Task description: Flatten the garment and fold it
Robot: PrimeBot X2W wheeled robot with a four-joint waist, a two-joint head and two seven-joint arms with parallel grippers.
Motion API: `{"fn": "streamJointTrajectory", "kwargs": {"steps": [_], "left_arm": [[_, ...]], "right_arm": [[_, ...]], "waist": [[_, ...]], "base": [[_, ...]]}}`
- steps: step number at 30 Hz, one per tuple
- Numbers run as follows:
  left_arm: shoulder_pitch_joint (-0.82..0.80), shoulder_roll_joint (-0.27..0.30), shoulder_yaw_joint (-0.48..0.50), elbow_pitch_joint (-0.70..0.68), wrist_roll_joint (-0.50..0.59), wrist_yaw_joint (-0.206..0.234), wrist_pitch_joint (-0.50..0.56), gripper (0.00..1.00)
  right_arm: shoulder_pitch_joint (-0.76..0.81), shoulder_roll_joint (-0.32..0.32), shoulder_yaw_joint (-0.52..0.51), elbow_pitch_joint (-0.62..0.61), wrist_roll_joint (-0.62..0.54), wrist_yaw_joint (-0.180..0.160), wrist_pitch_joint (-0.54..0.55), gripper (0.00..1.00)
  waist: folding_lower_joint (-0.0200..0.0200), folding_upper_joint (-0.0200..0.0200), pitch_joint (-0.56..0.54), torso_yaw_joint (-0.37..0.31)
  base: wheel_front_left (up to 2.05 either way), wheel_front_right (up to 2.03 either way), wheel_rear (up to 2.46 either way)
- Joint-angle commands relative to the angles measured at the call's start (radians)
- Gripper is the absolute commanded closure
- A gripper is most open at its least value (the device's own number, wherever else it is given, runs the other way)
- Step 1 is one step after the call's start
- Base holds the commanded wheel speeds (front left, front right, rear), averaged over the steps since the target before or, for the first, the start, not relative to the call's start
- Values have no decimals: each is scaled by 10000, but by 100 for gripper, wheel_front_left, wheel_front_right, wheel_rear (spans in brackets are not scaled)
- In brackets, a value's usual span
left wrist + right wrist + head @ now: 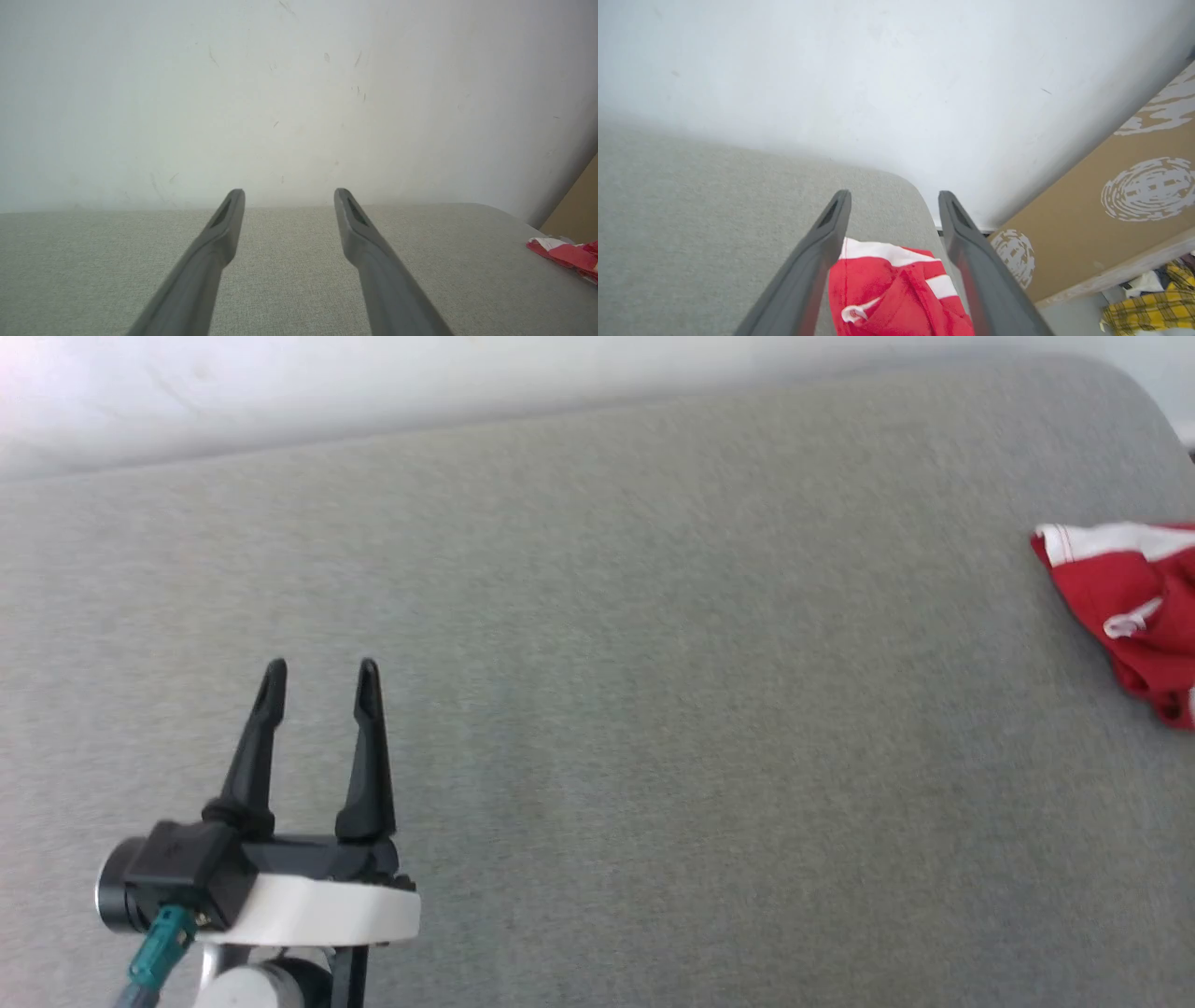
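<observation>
Here the shorts [1125,607] lie bunched in a red-and-white heap at the far right edge of the grey table [653,728]. They are well apart from the left gripper [322,665], which hovers with its jaws apart over the bare surface at the lower left. In the right wrist view the right gripper [894,193] looks down on the heap, jaws spread wide, the fabric showing between them but not gripped. The step in hand, as I judge it, is the first pick. It is best to pinch one outer layer near the white stripe, not the whole wad, then drag it toward the middle where both arms can spread it. So close to the edge, a careless tug could pull the shorts off the table.
</observation>
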Motion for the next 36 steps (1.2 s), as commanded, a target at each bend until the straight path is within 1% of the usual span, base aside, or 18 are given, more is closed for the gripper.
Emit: {"fn": "streamJointTrajectory", "kwargs": {"steps": [1, 6, 11, 16, 20, 23, 28, 33, 36], "left_arm": [[135, -38, -2, 43, -54, 27, -81, 0], [484, -251, -29, 159, -9, -66, -219, 0], [897, -489, 77, 339, 30, -100, -278, 0], [1108, -691, 155, 583, 244, -306, -296, 0], [1297, -923, 163, 754, 539, -499, -299, 0], [1434, -1088, 214, 937, 713, -628, -300, 0], [1650, -1338, 296, 1243, 1022, -870, -301, 0], [1826, -1633, 477, 1435, 1286, -1093, -301, 0], [1897, -1838, 652, 1470, 1409, -1215, -301, 0]], "right_arm": [[216, 237, -44, -240, -58, -19, -77, 0], [1286, 1505, 28, -1639, -329, -19, -208, 0], [2378, 2456, 412, -2506, -351, -19, -553, 0], [3317, 3029, 628, -2921, -406, -19, -1171, 0], [3994, 3315, 713, -3093, -514, -19, -1702, 0], [4454, 3411, 754, -3093, -506, -19, -2144, 0], [5041, 3431, 656, -2612, 100, -19, -2913, 0], [5271, 3433, 647, -1991, 622, -19, -3391, 0], [5255, 3433, 761, -1699, 720, -19, -3589, 0]], "waist": [[3, 0, -846, 767], [3, 0, -1425, 1203], [3, 0, -1854, 1520], [3, 0, -2154, 1770], [3, 0, -2355, 1890], [3, 0, -2431, 1941], [3, 0, -2526, 1965], [3, 0, -2486, 1843], [3, 0, -2442, 1746]], "base": [[0, 0, 0], [0, 0, 0], [0, 0, 0], [0, 0, 0], [0, 0, 0], [0, 0, 0], [0, 0, 0], [0, 0, 0], [0, 0, 0]]}}
